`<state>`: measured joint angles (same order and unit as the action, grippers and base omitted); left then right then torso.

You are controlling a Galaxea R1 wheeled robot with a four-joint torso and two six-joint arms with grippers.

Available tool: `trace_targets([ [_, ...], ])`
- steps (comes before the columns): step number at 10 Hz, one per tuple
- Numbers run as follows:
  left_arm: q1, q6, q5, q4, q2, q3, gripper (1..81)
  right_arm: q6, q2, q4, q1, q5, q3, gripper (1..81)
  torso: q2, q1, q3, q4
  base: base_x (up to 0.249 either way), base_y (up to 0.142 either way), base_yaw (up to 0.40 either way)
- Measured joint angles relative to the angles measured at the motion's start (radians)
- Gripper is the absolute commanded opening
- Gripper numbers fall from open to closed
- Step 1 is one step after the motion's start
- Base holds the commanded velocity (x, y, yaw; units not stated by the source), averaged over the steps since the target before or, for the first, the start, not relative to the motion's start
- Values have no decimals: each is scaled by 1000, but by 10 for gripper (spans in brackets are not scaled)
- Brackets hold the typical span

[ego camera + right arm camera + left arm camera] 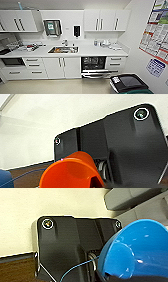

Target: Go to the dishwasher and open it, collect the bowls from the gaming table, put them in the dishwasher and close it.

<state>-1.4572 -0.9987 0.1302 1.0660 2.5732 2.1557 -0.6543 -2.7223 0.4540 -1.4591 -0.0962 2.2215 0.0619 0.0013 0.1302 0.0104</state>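
White kitchen ahead, steel-fronted dishwasher (93,67) open. I judge the blue bowl (140,250) and orange bowl (71,172) light, stiff, slippery; rims suit gripping. Whether either gripper clamps, I cannot tell.

The dishwasher (93,65) sits under the counter (100,52), right of the sink (63,50), its door (96,72) lowered toward the floor (50,87). Drawers (115,62) flank its right side, cabinet doors (64,67) its left. Wall cabinets (105,20) hang above. A bin (128,84) stands before the right wall (140,62).
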Motion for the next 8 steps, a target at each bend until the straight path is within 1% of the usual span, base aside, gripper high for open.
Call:
trace_targets([
  [4,6,0,13,0,-3,0,10,0,0,0,-1,3,-3,10,0,-1,0,0,0,0,0],
  [6,-2,0,13,0,-3,0,10,0,-1,0,-6,5,-6,10,0,-2,0,0,116,0,0],
  [7,-17,0,11,0,-2,2,10,0,-2,1,-23,11,-6,10,2,-4,-1,0,141,0,0],
  [8,-6,0,12,0,0,8,10,0,-2,1,-15,13,-6,10,1,-1,0,0,141,0,0],
])
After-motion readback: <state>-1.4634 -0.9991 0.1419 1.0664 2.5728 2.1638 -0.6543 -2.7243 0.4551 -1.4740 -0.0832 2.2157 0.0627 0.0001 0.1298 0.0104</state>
